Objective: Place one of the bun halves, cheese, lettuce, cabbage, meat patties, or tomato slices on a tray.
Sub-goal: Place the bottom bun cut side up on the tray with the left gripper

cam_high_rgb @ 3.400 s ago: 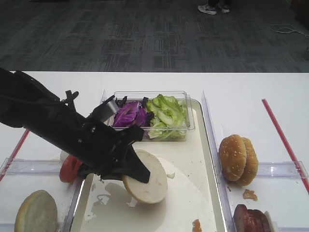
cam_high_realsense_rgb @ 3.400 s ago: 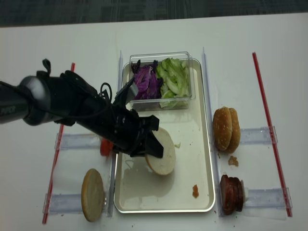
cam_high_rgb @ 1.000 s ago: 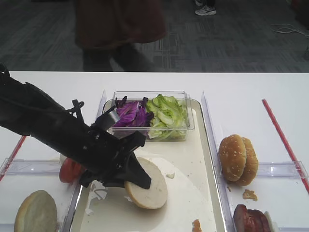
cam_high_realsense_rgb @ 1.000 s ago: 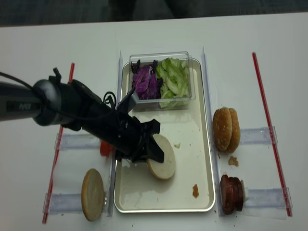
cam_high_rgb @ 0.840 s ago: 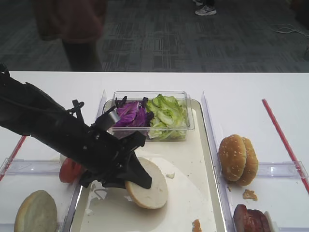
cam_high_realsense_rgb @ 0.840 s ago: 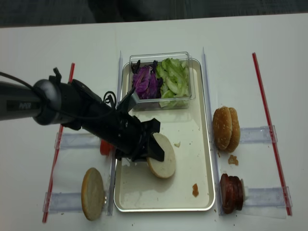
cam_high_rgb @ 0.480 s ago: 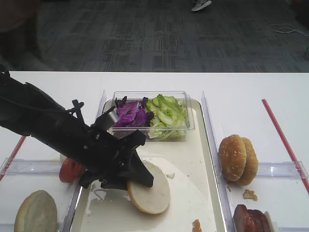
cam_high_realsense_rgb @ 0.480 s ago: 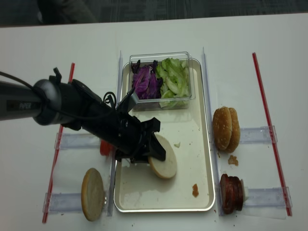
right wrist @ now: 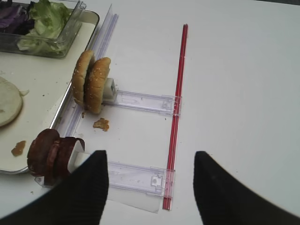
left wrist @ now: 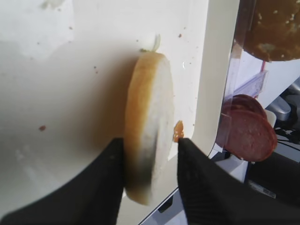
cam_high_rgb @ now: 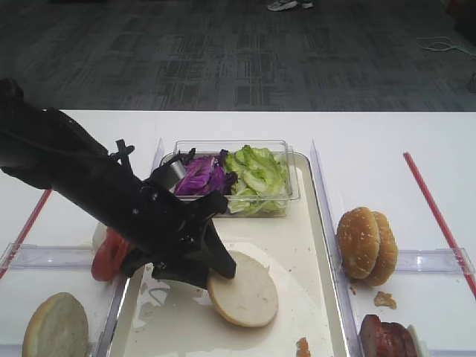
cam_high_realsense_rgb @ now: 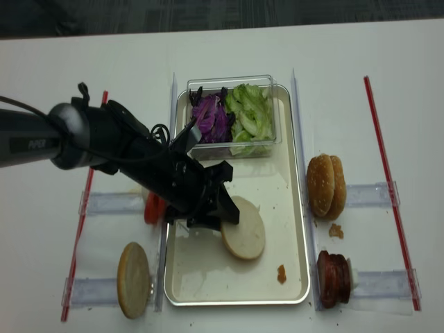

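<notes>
From the front high view, your left gripper (cam_high_rgb: 216,262) sits low over the tray (cam_high_rgb: 316,245), at the left edge of the pale bun half (cam_high_rgb: 243,298) lying near the tray's middle; I judge you're at the release.

The overhead view shows the bun (cam_high_realsense_rgb: 243,236) still tilted, cut face up, smooth and seedless.

In the left wrist view the jaws stand spread, the bun (left wrist: 147,126) between them, gaps either side. Next, lift straight away without dragging it.

Your right gripper (right wrist: 149,187) is parked part open over the table, right of the meat patties (right wrist: 51,152).
</notes>
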Action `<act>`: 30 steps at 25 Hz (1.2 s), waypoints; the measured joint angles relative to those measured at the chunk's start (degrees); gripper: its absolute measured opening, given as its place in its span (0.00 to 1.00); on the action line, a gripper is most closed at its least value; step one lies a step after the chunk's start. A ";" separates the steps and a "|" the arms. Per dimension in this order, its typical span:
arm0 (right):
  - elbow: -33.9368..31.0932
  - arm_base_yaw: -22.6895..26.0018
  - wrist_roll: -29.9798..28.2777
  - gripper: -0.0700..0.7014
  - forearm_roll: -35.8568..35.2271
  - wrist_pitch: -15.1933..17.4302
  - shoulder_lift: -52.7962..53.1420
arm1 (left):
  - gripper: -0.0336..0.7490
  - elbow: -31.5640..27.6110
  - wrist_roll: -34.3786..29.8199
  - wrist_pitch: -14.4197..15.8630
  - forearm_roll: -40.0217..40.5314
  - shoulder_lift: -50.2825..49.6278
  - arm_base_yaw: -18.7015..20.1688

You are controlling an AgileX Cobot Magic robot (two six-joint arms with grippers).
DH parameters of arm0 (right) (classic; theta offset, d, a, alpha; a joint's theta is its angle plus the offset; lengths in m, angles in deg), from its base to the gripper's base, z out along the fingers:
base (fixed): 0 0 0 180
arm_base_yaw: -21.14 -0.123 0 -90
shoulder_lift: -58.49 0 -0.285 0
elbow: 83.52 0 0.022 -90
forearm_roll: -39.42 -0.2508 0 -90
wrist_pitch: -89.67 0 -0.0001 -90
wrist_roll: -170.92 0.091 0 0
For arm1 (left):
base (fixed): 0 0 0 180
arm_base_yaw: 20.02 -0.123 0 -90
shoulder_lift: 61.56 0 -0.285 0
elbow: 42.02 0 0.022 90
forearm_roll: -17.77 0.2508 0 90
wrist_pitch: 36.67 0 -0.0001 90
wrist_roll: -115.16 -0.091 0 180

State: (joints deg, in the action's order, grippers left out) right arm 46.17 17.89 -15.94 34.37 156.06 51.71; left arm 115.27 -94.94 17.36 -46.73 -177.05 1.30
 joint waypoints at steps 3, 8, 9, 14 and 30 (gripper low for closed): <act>0.00 0.00 0.00 0.64 0.00 0.00 0.00 | 0.38 1.30 3.09 0.65 4.05 0.00 0.00; 0.00 0.00 0.00 0.64 0.00 0.00 0.00 | 0.38 3.53 8.15 3.49 11.21 -0.02 0.00; 0.00 0.00 0.00 0.64 0.00 0.00 0.00 | 0.38 3.91 9.27 3.96 12.77 -0.02 0.00; 0.00 0.00 0.00 0.64 0.00 0.00 0.00 | 0.38 5.44 14.11 5.21 20.06 0.38 0.00; 0.00 0.00 0.00 0.64 0.00 0.00 0.00 | 0.38 13.52 31.65 13.45 43.72 11.01 0.00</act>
State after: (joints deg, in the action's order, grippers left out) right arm 46.17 17.89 -15.94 34.37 156.06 51.71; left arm 128.79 -63.29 30.81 -3.01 -166.04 1.30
